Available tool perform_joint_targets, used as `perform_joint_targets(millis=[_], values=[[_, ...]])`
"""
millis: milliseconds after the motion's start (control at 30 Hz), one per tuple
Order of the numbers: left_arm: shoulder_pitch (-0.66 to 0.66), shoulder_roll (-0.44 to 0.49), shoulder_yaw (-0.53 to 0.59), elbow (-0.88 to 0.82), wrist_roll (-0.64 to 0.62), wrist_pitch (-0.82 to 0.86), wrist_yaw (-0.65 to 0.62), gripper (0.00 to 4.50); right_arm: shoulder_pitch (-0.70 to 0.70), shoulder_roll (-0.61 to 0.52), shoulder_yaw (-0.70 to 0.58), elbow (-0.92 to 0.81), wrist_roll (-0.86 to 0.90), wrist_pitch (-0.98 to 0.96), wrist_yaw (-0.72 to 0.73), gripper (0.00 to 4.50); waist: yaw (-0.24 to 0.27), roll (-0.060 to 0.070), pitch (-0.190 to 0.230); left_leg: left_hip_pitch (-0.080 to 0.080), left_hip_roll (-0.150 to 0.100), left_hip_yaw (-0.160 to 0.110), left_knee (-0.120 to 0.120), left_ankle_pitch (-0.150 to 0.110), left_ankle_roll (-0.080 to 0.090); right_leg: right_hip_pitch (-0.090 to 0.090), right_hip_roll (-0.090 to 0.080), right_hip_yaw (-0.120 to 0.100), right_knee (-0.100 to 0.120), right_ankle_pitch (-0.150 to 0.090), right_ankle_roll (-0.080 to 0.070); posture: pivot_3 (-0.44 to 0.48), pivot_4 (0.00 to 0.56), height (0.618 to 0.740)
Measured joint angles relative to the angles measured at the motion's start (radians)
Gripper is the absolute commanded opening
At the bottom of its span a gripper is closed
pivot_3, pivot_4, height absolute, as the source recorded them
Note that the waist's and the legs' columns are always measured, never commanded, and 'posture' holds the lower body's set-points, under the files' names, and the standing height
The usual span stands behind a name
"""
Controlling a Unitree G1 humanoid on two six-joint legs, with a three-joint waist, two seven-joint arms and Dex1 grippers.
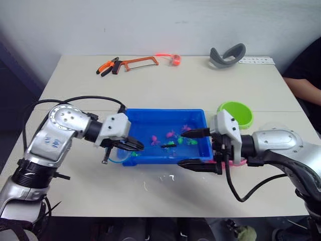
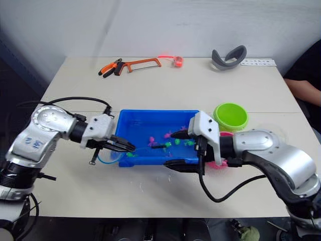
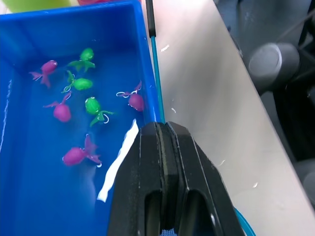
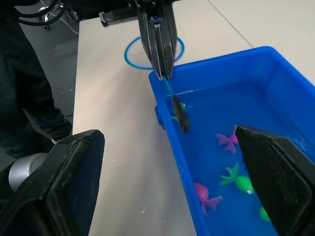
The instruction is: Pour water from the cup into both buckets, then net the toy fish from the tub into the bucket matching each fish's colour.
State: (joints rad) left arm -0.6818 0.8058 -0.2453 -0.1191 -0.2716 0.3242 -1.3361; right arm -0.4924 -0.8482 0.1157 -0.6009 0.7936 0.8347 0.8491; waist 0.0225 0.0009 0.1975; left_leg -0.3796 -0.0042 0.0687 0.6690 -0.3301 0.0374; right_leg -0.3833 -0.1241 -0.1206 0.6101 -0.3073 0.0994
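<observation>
Seven fish: toy fish (image 3: 62, 112) being shown in tub (image 3: 29, 196), left wrist view.
Left gripper (image 1: 134, 145): being clamped on net (image 4: 153, 51).
Right gripper (image 1: 193, 148): being held wide apart, empty.

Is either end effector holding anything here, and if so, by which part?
The left end effector is shut on the net, gripping its teal shaft just beside the hoop. The right end effector is open and holds nothing.

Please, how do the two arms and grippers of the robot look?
Both arms have rounded silver metal shells and black joints, with black cables looping beside them. Each wrist carries a white plastic housing. The left gripper and right gripper each have two black fingers.
</observation>
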Motion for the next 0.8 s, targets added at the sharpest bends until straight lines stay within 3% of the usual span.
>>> perform_joint_targets(millis=[133, 267, 500, 600, 733, 767, 800], values=[[-0.028, -0.04, -0.016, -0.002, 0.008, 0.06, 0.021, 0.02, -0.023, 0.033, 0.036, 0.003, -0.027, 0.007, -0.01, 4.5, 0.001, 0.0, 0.0, -0.012, 0.0, -0.002, 0.012, 0.0, 0.001, -0.008, 0.0, -0.001, 0.006, 0.001, 0.001, 0.0, 0.15, 0.74], [-0.03, -0.084, -0.037, -0.027, 0.008, 0.103, 0.052, 0.02, -0.041, 0.073, 0.071, 0.015, -0.052, 0.017, -0.025, 4.5, 0.001, -0.002, 0.001, -0.012, 0.0, -0.002, 0.015, 0.001, 0.003, -0.008, -0.001, 0.0, 0.01, 0.001, 0.002, 0.0, 0.15, 0.74], [-0.03, -0.084, -0.038, -0.044, 0.009, 0.114, 0.068, 0.02, -0.041, 0.108, 0.076, 0.049, -0.069, 0.022, -0.034, 4.5, 0.001, -0.002, 0.001, -0.012, -0.001, -0.002, 0.015, 0.001, 0.002, -0.009, -0.001, 0.0, 0.011, 0.001, 0.002, 0.0, 0.15, 0.74], [-0.022, -0.084, -0.038, -0.066, 0.009, 0.116, 0.078, 0.0, -0.037, 0.108, 0.075, 0.058, -0.071, 0.021, -0.031, 3.21, 0.001, -0.002, 0.001, -0.012, -0.001, -0.002, 0.015, 0.001, 0.002, -0.009, -0.001, 0.0, 0.011, 0.001, 0.002, 0.0, 0.15, 0.74], [-0.008, -0.084, -0.038, -0.07, 0.009, 0.115, 0.084, 0.0, -0.032, 0.108, 0.075, 0.066, -0.086, 0.019, -0.023, 1.06, 0.001, -0.002, 0.001, -0.012, -0.001, -0.002, 0.015, 0.001, 0.002, -0.009, -0.001, 0.0, 0.011, 0.001, 0.002, 0.0, 0.15, 0.74], [-0.007, -0.084, -0.038, -0.072, 0.009, 0.114, 0.084, 0.0, -0.031, 0.108, 0.075, 0.068, -0.09, 0.018, -0.022, 0.92, 0.001, -0.002, 0.001, -0.012, -0.001, -0.002, 0.015, 0.001, 0.002, -0.009, -0.001, 0.001, 0.011, 0.001, 0.002, 0.0, 0.15, 0.74], [-0.006, -0.084, -0.038, -0.075, 0.009, 0.114, 0.084, 0.0, -0.031, 0.108, 0.075, 0.074, -0.093, 0.017, -0.019, 0.39, 0.001, -0.002, 0.001, -0.012, -0.001, -0.002, 0.015, 0.001, 0.002, -0.009, -0.001, 0.001, 0.011, 0.001, 0.002, 0.0, 0.15, 0.74]])
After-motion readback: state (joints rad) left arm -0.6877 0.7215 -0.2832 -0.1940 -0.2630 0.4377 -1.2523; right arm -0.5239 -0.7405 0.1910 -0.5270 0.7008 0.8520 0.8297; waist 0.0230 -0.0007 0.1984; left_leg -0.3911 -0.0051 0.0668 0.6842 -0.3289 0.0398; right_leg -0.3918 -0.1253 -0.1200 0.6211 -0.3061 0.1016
